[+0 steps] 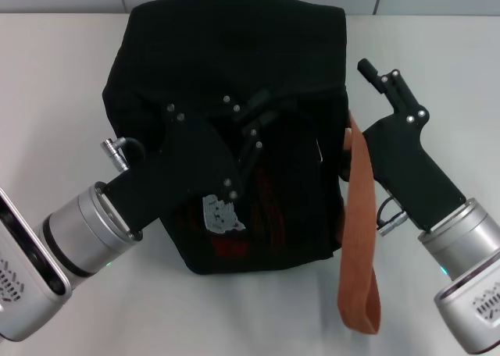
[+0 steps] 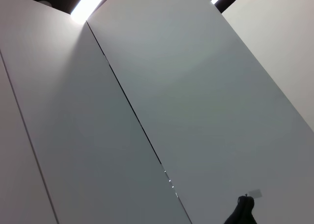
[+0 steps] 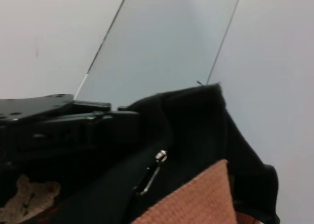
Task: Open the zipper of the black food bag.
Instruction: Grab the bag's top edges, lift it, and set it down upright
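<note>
Judging by the silvery pull hanging at the bag's right edge, we think the zipper is barely opened; its line runs left-right across the black food bag, mid-table. Our left gripper lies on top, right gripper beside; the left's fingers are nearly closed, the right's open.

No text, brand, number or sign can be read in any of the views. The black food bag carries a small pale patch on its front, seen from the head camera, but it shows only a blurred shape (no letters can be made out). The red marks lower on the same face are too dim to read as words. The wall panels in the left wrist view are blank.
</note>
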`<state>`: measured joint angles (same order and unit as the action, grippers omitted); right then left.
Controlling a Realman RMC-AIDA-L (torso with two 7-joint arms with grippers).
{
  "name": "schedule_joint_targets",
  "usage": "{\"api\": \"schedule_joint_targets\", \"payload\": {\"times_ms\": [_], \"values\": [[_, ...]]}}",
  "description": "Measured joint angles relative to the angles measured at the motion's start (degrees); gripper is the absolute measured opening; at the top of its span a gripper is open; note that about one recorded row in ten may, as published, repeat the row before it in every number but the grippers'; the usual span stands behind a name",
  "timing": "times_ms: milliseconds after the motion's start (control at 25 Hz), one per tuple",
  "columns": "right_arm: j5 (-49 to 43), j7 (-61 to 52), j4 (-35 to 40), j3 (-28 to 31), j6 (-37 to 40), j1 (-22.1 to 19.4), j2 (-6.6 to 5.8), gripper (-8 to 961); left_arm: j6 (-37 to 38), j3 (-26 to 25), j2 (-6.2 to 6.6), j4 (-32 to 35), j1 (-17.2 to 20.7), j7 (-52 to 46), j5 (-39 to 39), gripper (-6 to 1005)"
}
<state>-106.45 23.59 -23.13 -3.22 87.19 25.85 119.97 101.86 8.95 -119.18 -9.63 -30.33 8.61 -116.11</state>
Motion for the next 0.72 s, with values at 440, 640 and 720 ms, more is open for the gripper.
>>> {"api": "schedule_joint_targets", "payload": {"times_ms": [440,640,720], "values": [[-0.6,2.0,-0.9,-0.3,0.2,0.1,0.00,725,0.0,0.1,0.00,0.0,0.1,0.0,0.0,88],[-0.6,2.7,-1.0,-0.4,-0.2,0.5,0.00,621,0.0,0.2,0.00,0.0,0.3,0.0,0.0,88],[-0.6,2.7,-1.0,-0.4,-0.5,0.8,0.00,534,0.0,0.2,0.00,0.0,0.4,0.0,0.0,88]]}}
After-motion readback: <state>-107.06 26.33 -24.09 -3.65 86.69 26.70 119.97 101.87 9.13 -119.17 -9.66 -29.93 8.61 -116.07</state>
